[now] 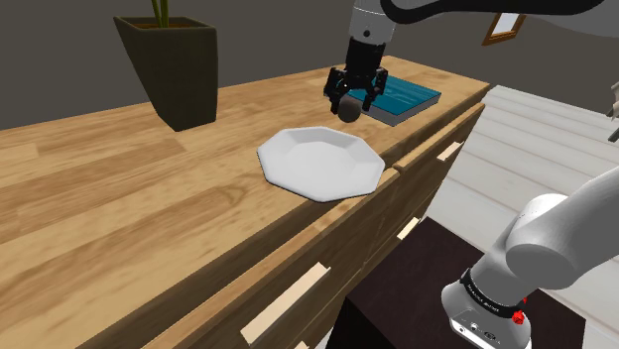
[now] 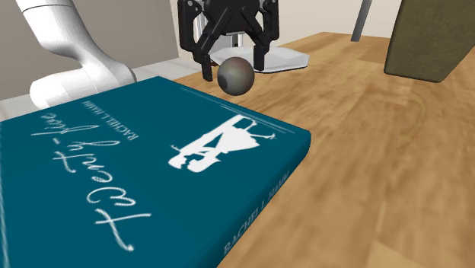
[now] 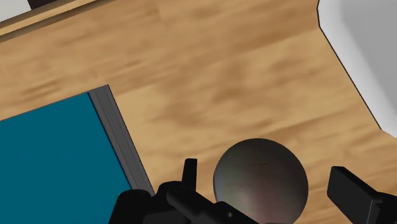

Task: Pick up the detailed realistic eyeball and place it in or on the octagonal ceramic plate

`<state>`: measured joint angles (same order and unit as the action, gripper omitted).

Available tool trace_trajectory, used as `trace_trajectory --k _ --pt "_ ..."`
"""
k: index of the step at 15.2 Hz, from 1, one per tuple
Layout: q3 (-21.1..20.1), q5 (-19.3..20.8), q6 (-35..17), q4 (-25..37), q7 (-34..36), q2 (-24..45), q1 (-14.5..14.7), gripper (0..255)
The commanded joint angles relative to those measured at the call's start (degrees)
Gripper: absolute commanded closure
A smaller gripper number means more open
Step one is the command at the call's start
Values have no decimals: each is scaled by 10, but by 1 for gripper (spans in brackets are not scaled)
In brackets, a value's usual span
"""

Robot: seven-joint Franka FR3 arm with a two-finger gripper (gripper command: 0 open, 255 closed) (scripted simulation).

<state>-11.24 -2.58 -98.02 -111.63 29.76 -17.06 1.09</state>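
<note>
On the wooden top (image 1: pixel 119 188): fingers (image 3: pixel 353 194) parted round the eyeball (image 2: pixel 235 74)

Nearest in the second exterior view lies a teal book (image 2: pixel 114 175); just past its corner the grey eyeball sits between the gripper (image 2: pixel 233 71)'s spread fingers, untouched. Farther back, the white octagonal plate (image 2: pixel 288 59)

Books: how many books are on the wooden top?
1. The teal book lies on the wooden top beside the grey ball, which sits inside the open gripper. The dark planter could hide something behind it.
</note>
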Motion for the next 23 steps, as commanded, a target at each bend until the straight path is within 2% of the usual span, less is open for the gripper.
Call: trace_trajectory --k 1,6,7,16,23 --pt "0 0 -3 -3 0 0 0 0" --pt "0 0 -3 -3 0 0 0 0" --pt "0 0 -3 -3 0 0 0 255" --pt "0 0 -3 -3 0 0 0 255" --pt "1 2 52 63 1 11 -1 255"
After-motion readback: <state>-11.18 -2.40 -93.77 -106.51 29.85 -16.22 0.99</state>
